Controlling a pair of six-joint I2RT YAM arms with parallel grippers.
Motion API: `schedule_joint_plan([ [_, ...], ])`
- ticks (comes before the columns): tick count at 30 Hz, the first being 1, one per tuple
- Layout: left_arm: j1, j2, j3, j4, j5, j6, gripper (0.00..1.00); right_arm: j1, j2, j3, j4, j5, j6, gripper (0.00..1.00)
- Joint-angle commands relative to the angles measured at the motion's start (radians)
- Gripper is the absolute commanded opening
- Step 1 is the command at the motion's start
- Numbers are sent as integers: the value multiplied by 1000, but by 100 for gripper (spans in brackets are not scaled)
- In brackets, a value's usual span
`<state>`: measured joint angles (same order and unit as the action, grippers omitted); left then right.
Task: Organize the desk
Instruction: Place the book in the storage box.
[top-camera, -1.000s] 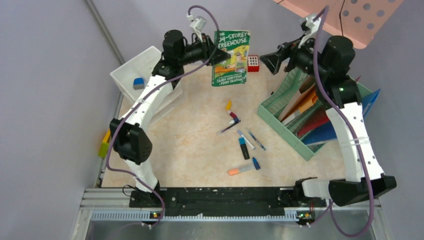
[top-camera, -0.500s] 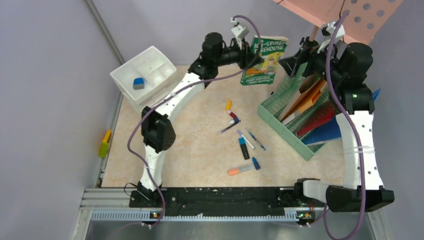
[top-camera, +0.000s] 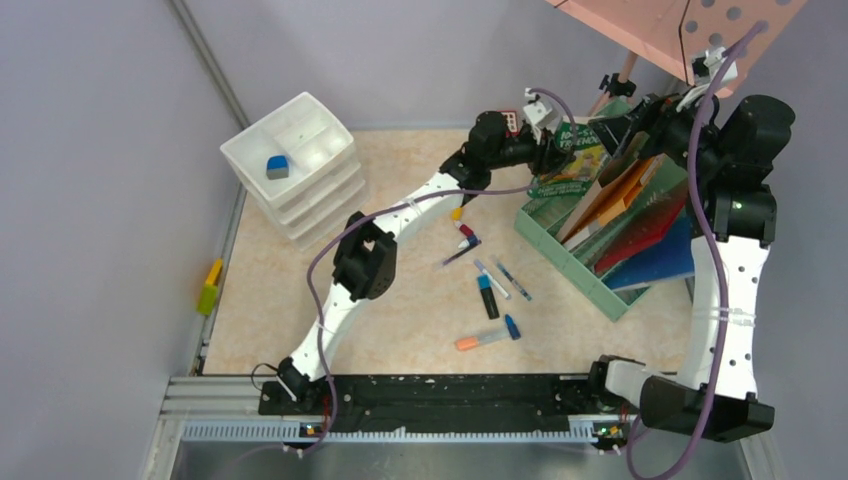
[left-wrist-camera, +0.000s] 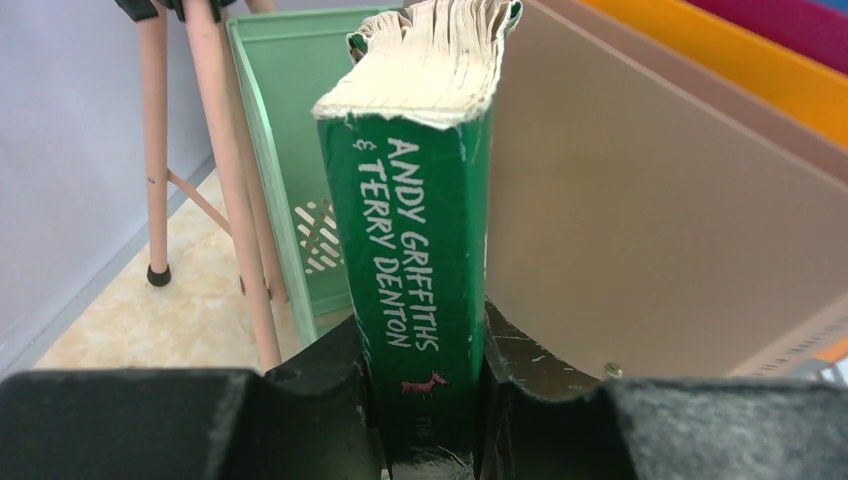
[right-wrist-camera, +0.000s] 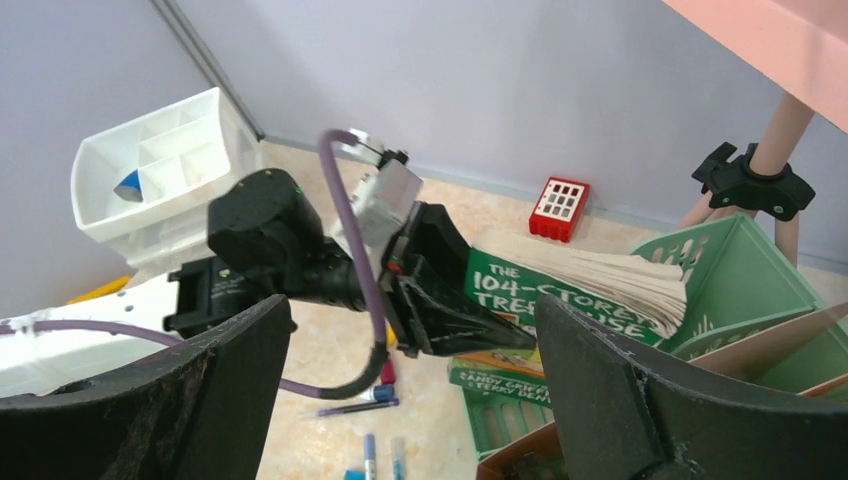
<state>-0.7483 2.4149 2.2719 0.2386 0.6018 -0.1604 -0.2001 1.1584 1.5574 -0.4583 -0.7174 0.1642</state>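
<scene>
The desk (top-camera: 400, 290) is beige and mottled. My left gripper (top-camera: 548, 155) is shut on the spine of a green paperback book (top-camera: 582, 158) and holds it over the far end of the green mesh file rack (top-camera: 560, 245). In the left wrist view the book's spine (left-wrist-camera: 420, 230) stands between the two fingers, next to a brown folder (left-wrist-camera: 650, 200) in the rack (left-wrist-camera: 290, 100). My right gripper (top-camera: 625, 125) is open and empty above the rack's far end. It looks down on the book (right-wrist-camera: 560, 290) and the left gripper (right-wrist-camera: 470, 320).
Several pens and markers (top-camera: 490, 285) lie loose mid-desk. A white drawer unit (top-camera: 300, 165) holding a blue block (top-camera: 277, 165) stands at the back left. A red block (right-wrist-camera: 558, 208) sits by the back wall. Pink stand legs (left-wrist-camera: 200, 150) rise beside the rack. Folders (top-camera: 640, 220) fill the rack.
My left arm has swung right with the book, from the back middle of the desk to the rack's far end. My right gripper has drawn back to the right, still open.
</scene>
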Motion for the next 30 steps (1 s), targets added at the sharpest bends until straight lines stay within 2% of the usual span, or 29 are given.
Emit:
schedule_joint_plan([
  [1, -25, -17, 67, 171, -111, 76, 0, -26, -27, -9, 10, -57, 25, 89],
  [14, -66, 57, 22, 280, -291, 58, 0, -49, -31, -63, 27, -86, 68, 89],
  [30, -99, 90, -35, 340, -367, 42, 0, -78, -30, -113, 56, -135, 105, 89],
])
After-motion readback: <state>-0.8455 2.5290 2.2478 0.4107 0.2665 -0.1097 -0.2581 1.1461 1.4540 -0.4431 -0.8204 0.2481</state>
